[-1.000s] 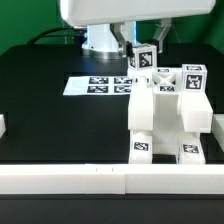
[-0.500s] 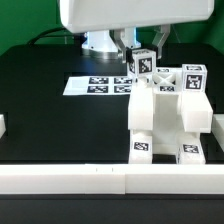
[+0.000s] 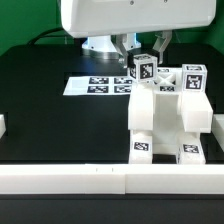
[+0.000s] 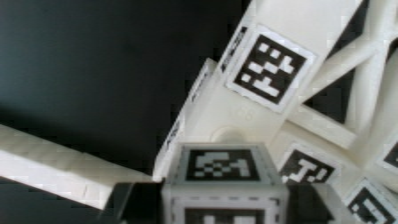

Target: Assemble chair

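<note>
White plastic dominates the black table (image 3: 50,120) as the partly built chair (image 3: 165,118), a chunky blocky assembly bearing black-and-white square tags, stands toward the exterior view's right, close behind the low white wall (image 3: 100,178) that runs along the table's front edge. The white robot arm's gripper (image 3: 143,52) hangs over the assembly's upper rear, and a small white tagged peg (image 3: 146,70), square-topped, sits directly beneath it at the chair's top. The jaws appear closed around that peg, with the fingertips showing on either side of it. The step in hand looks like seating this peg into the top of the assembly; whether it is already touching its socket or hovering just above cannot be told. The next move would call for a straight, well-aligned descent or a careful twist, since a tilted peg could jam or nudge the whole structure. The chair shows two legs with tags near their feet, a broad blank front face and more tagged blocks at the top. From the wrist view, tagged white faces (image 4: 270,65) fill the frame at a slant. The thin flat white marker board (image 3: 95,85) lies on the table toward the exterior view's left of the chair.
</note>
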You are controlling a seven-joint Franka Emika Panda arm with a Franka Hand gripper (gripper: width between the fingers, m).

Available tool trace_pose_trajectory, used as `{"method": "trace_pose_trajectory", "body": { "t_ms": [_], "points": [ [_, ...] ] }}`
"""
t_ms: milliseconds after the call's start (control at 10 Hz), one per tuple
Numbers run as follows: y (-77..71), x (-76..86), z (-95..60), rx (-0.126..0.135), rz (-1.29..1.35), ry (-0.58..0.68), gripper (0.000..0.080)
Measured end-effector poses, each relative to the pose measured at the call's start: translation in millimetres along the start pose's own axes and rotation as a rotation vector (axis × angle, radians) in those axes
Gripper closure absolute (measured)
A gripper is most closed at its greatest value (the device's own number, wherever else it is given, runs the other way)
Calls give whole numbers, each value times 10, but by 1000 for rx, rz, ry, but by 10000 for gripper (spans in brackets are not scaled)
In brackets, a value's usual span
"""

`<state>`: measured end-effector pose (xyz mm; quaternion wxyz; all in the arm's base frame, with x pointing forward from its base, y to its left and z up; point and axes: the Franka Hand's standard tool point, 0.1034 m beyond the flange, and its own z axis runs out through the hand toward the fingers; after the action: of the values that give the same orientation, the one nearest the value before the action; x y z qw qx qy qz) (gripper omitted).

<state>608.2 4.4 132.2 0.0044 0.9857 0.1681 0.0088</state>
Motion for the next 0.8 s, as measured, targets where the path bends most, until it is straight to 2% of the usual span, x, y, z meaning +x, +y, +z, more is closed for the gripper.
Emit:
{"method": "trace_pose_trajectory", "body": {
  "t_ms": [200,800],
  "points": [
    [16,4,-5,-13,17,31,512],
    [-23,-6,-50,-11,13,36,512]
  ]
}}
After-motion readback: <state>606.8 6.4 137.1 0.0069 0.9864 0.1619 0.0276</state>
